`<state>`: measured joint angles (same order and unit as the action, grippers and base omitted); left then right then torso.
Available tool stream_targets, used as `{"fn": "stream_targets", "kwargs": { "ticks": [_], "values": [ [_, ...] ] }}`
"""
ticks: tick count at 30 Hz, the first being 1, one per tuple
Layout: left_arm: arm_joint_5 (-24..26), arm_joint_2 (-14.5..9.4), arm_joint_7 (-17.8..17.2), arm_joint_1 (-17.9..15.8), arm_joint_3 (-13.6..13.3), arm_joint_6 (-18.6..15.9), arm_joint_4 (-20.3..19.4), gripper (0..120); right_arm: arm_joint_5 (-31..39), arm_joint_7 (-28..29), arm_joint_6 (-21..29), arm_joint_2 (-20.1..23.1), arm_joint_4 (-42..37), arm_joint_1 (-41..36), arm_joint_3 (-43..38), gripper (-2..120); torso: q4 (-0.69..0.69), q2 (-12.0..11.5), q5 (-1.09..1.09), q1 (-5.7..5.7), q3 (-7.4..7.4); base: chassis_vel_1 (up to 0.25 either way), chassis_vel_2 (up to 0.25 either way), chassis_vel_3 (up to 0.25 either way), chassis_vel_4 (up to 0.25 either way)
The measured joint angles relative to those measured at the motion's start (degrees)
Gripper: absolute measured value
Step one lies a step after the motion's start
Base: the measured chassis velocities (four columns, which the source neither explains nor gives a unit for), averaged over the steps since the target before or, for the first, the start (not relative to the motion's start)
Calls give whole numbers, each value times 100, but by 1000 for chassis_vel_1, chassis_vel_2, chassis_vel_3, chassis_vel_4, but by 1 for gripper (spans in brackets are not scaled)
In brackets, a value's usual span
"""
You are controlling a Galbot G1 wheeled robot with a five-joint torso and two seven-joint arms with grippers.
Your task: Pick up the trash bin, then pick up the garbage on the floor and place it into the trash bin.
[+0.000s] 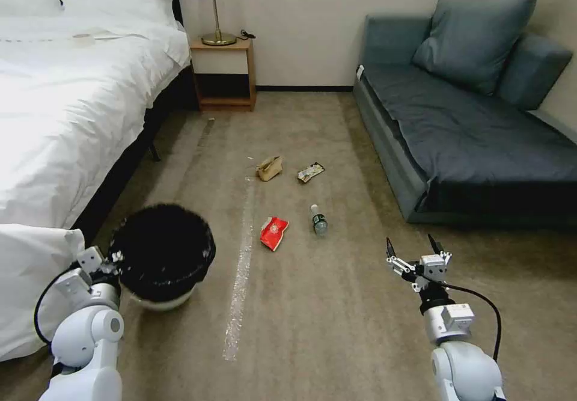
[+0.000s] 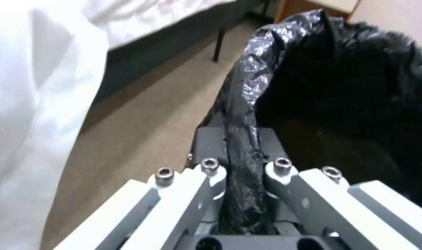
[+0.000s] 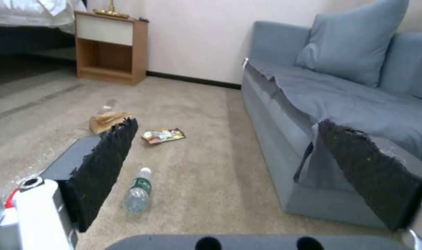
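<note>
The white trash bin point(image 1: 162, 299) with its black bag liner point(image 2: 340, 86) hangs at my lower left. My left gripper point(image 1: 114, 263) is shut on the bin's lined rim point(image 2: 241, 152). On the carpet ahead lies the garbage: a red snack packet point(image 1: 273, 232), a clear plastic bottle point(image 1: 318, 219), a tan paper bag point(image 1: 269, 168) and a yellow-and-black wrapper point(image 1: 311, 172). My right gripper point(image 1: 412, 247) hovers open above the carpet, to the right of the bottle point(image 3: 138, 194) and nearer to me. Beyond its pads point(image 3: 104, 166) the right wrist view shows the paper bag point(image 3: 106, 119) and wrapper point(image 3: 163, 135).
A white bed point(image 1: 66, 106) runs along the left, its cover hanging beside the bin. A blue sofa point(image 1: 475, 124) stands on the right. A wooden nightstand point(image 1: 223, 73) with a lamp is against the far wall. A pale strip point(image 1: 240, 281) crosses the carpet.
</note>
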<state>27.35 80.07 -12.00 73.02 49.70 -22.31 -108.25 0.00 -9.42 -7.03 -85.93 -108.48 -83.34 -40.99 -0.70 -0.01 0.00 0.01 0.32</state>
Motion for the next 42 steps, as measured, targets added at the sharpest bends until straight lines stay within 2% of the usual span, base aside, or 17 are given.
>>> {"fn": "stream_targets", "kwargs": {
  "ticks": [4,10,12,19,28,33,42],
  "values": [
    [-135,42,84,50,-86,147,-233,5,-11,27,-12,-28,6,19,23,100,1,0,-1,0,0,0,0,0,0],
    [-377,107,139,121,-123,307,-324,5,-41,126,-104,-94,84,91,50,100,0,0,-1,0,-1,0,0,0,0],
    [-756,142,234,185,-111,504,-376,5,-86,250,-174,-135,174,167,116,100,1,0,0,0,-1,0,0,0,0],
    [-1312,206,236,196,-105,657,-400,5,-126,748,-237,-197,421,372,407,100,1,1,0,0,-1,0,0,0,0],
    [-1358,332,29,216,-157,543,-314,5,-188,1058,-518,-166,864,519,651,100,1,1,-1,0,-1,0,0,0,0],
    [-1340,338,-62,196,-138,485,-296,5,-464,1072,-847,-161,1137,593,704,100,1,1,0,0,0,0,0,0,0],
    [-1289,363,-138,155,-138,478,-258,5,-472,994,-1025,-127,1292,616,809,100,1,1,0,0,-1,0,0,0,0]
  ]
}}
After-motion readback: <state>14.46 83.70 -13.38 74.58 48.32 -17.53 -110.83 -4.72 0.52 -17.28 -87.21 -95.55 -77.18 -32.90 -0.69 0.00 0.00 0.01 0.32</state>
